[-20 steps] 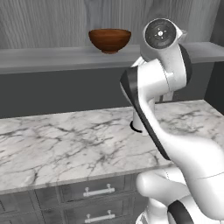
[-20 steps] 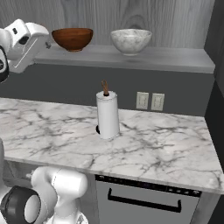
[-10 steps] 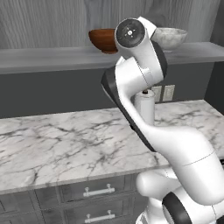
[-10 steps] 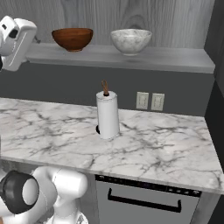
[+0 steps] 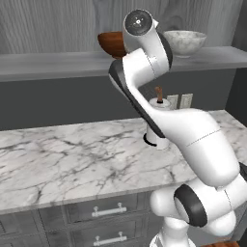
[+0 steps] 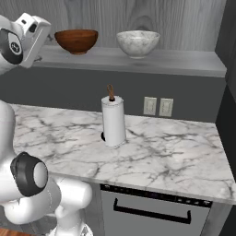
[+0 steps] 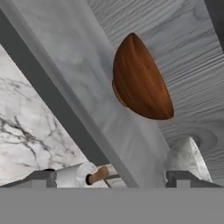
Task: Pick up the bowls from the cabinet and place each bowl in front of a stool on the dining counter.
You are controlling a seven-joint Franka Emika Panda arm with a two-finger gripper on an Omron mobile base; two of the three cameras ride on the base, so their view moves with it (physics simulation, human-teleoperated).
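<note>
The wooden bowl (image 6: 76,40) stood upright on the cabinet shelf (image 6: 175,64), its mouth pointing up; being round, it had no clear long axis; the marbled bowl (image 6: 138,43) stood just beside it, apart and also upright; in the hand view the wooden bowl (image 7: 140,78) appeared rolled sideways, since the hand was rolled; the gripper (image 7: 111,178) was near the shelf with fingers spread wide, holding nothing; a paper towel roll (image 6: 113,120) stood on the marble counter (image 6: 175,156) below.
</note>
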